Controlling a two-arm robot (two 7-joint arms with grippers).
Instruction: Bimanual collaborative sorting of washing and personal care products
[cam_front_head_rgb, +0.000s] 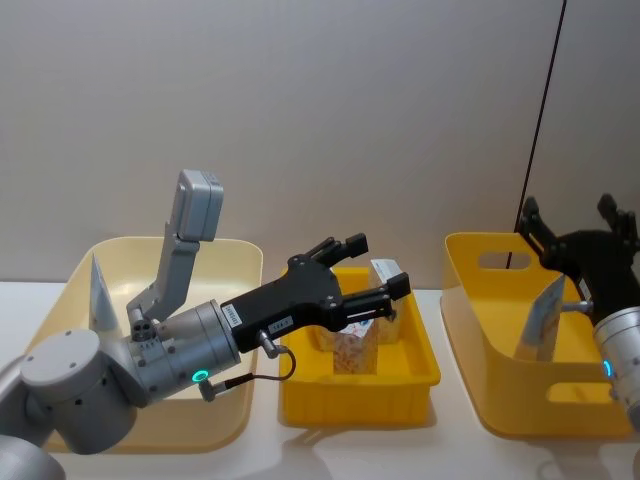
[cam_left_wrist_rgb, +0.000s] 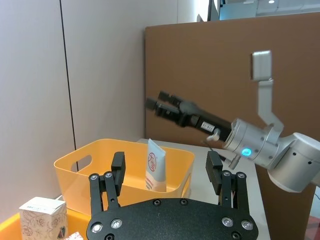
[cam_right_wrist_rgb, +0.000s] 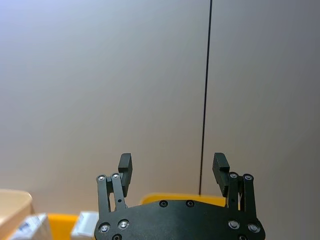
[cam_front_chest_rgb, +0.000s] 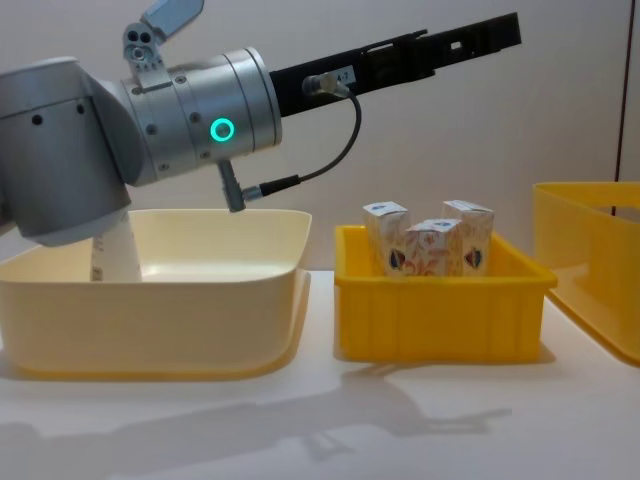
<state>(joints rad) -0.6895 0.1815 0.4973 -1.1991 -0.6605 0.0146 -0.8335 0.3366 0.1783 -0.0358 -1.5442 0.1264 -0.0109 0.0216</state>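
Reaching with the left gripper (cam_front_head_rgb: 372, 265) across the wide cream plastic bin (cam_front_head_rgb: 125, 255) and out above the shallow yellow plastic tray (cam_front_head_rgb: 420, 385), fingers spread wide, gripping nothing. Leaving three small white-and-orange patterned cartons (cam_front_chest_rgb: 430, 250) standing upright and close together in that tray, under the spread fingers in the head view and well below them in the chest view. Holding the right gripper (cam_front_head_rgb: 572, 215) above the deep yellow plastic bin with handle slots (cam_front_head_rgb: 470, 290) on the right, likewise spread and empty. Keeping one tall white squeeze tube with red lettering (cam_front_head_rgb: 545, 315) leaning inside that bin, and a second such tube (cam_front_head_rgb: 102, 300) leaning inside the cream bin beside the left arm.

Probably poised at the approach to a pick, with no product in either grasp. Calling next, most likely, for a descent of the left gripper onto one carton, lined up to straddle a single box without nudging its neighbours, then a firm close and a straight lift clear of the tray wall. Hard to tell the sorted products from the unsorted, or the proper bin for each.

Hiding, behind the left arm, the lower part of the tube in the cream bin and part of the cartons in the head view. Cutting off, at the head view's edge, the right arm and the far side of the handled bin. Too small to read: the lettering on cartons and tubes.
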